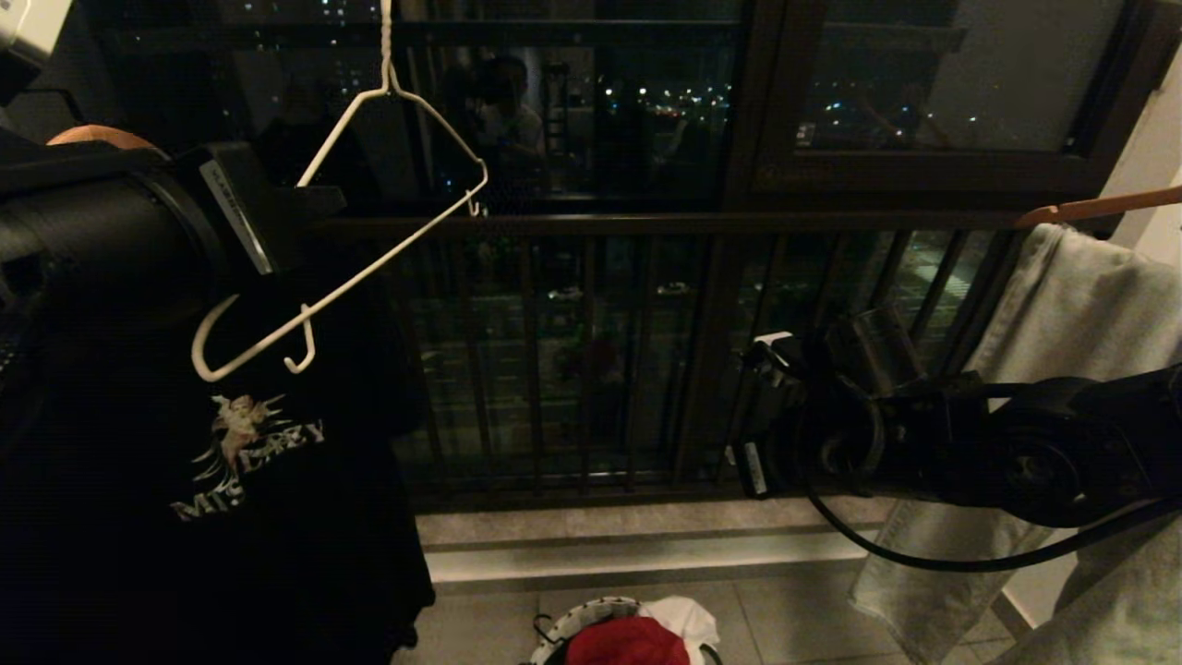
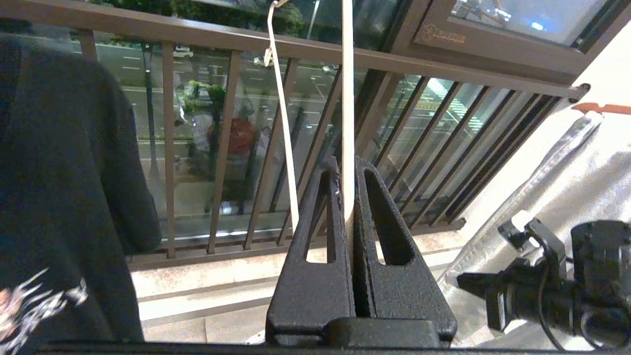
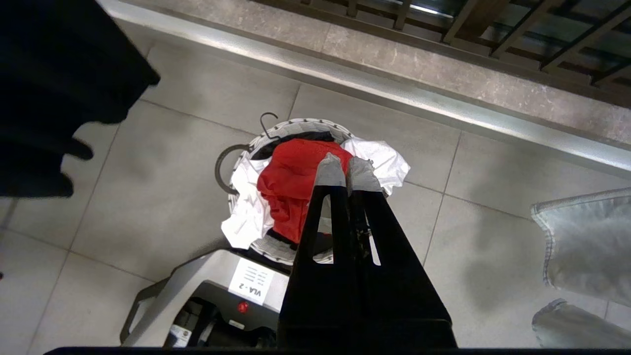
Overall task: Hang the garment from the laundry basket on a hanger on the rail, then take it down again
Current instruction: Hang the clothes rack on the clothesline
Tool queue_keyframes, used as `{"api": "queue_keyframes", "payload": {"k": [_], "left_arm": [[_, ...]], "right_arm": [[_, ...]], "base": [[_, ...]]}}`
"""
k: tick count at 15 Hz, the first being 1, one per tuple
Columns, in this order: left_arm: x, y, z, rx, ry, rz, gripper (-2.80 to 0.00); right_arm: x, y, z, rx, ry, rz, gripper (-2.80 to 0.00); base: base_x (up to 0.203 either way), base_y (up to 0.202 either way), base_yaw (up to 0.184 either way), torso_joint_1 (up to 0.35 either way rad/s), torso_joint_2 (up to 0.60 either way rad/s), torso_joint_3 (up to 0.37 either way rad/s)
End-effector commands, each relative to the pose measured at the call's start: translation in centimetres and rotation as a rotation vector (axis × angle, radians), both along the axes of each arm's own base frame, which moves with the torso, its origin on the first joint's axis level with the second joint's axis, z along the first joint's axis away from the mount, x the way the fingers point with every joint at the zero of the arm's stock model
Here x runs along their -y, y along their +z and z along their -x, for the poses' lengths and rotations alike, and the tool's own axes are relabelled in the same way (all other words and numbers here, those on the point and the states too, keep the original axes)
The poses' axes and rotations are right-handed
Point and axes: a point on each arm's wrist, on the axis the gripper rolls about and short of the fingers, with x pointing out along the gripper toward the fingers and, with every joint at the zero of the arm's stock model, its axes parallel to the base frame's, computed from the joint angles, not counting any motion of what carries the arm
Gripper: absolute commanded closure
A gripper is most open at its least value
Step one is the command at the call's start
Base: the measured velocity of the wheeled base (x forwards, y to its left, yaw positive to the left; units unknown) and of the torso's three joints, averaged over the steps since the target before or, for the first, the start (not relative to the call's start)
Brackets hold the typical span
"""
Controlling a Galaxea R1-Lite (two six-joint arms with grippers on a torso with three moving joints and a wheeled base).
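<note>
At far left hangs a black T-shirt point(image 1: 231, 480) printed with a winged figure and partly legible lettering. The left gripper point(image 2: 348, 217) has its jaws clamped on the white wire hanger point(image 1: 369, 268), which tilts steeply. Risk: the thin wire may pivot or slip in the jaws, or its hook, out of view above, may come off its support. The red T-shirt point(image 3: 291, 182) lies bunched in the laundry basket point(image 3: 296, 123) on the floor. A label below reads "VLA-2". The right gripper point(image 3: 347, 172) hovers above the basket, jaws together, empty.
</note>
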Motion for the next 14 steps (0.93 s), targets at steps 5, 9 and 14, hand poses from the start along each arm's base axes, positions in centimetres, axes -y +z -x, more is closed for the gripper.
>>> {"api": "queue_keyframes", "payload": {"k": [5,9,14], "left_arm": [[-0.1,-2.5,0.3,-0.059,-0.004,-0.035,0.0],[-0.1,-3.4,0.2,-0.081,-0.012,-0.06,0.0],[0.2,-3.0,0.4,-0.069,-0.033,-0.048,0.0]], "right_arm": [[-0.1,-0.2,-0.1,-0.003,-0.001,0.002,0.0],[-0.1,-0.4,-0.2,-0.009,-0.001,0.005,0.0],[-0.2,-0.6,-0.4,-0.013,-0.001,0.007,0.0]], "base": [[0.0,0.0,0.0,0.0,0.0,0.0],[0.0,0.0,0.0,0.0,0.0,0.0],[0.0,0.0,0.0,0.0,0.0,0.0]]}}
